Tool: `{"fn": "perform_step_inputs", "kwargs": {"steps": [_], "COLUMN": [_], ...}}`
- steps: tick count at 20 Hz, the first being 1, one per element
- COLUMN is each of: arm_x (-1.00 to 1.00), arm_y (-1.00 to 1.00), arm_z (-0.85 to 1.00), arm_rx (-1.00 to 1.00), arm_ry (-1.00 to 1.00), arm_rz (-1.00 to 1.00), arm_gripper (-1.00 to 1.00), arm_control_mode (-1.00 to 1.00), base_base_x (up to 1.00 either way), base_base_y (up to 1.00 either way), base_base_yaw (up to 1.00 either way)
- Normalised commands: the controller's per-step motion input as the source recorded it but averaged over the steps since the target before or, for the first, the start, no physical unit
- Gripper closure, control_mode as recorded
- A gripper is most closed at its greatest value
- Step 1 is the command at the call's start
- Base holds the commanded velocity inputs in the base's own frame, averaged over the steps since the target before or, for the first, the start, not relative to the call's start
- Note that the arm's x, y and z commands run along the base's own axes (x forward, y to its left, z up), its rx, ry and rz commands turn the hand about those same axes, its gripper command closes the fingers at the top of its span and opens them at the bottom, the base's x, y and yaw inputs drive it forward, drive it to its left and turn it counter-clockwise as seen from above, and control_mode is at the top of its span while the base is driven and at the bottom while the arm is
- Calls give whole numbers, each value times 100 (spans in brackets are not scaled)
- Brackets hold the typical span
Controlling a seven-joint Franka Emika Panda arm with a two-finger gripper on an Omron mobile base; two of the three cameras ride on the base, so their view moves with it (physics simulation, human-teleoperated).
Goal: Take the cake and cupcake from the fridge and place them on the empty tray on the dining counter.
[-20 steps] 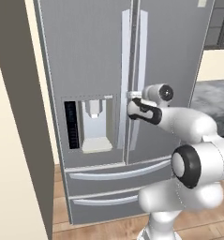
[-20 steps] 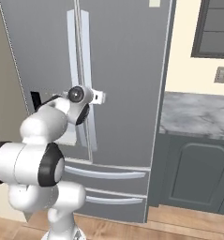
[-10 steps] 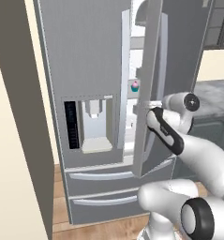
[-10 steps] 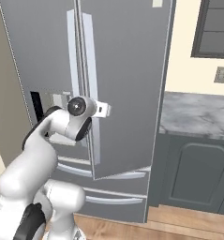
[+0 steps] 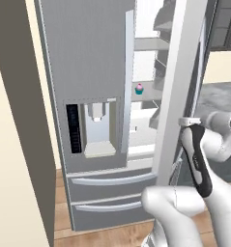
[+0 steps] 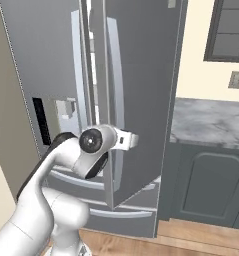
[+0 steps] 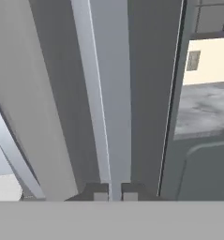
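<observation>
From the left base view you can see the fridge (image 5: 93,96) with its right door swung partway open and the cupcake (image 5: 139,89) sitting on a shelf inside, so nothing's been taken out yet. Right base view: the claw (image 6: 132,141) is on the door handle (image 6: 116,90). Hand view: it's clamped together around that handle. No readable labels anywhere.

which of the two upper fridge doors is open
The right-hand door is swung out, showing lit shelves and the cupcake. The left door with the water dispenser sits flush and shut. The pincer is closed on the open door's handle.
</observation>
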Motion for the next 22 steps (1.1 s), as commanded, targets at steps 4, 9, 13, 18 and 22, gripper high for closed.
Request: {"fn": "perform_step_inputs", "kwargs": {"steps": [4, 9, 13, 18, 22], "arm_x": [-91, -89, -100, -90, -49], "arm_y": [-72, -50, 6, 49, 94], "arm_z": [0, 8, 66, 74, 19], "arm_rx": [0, 0, -2, -13, -34], "arm_ry": [1, 0, -4, 3, 19], "arm_rz": [-6, -2, 1, 0, -1], "arm_gripper": [100, -100, -100, -100, -100], "arm_control_mode": [-100, -100, -100, -100, -100], "base_base_x": [0, 0, 0, 0, 0], "base_base_y": [0, 0, 0, 0, 0], "base_base_yaw": [0, 0, 0, 0, 0]}}
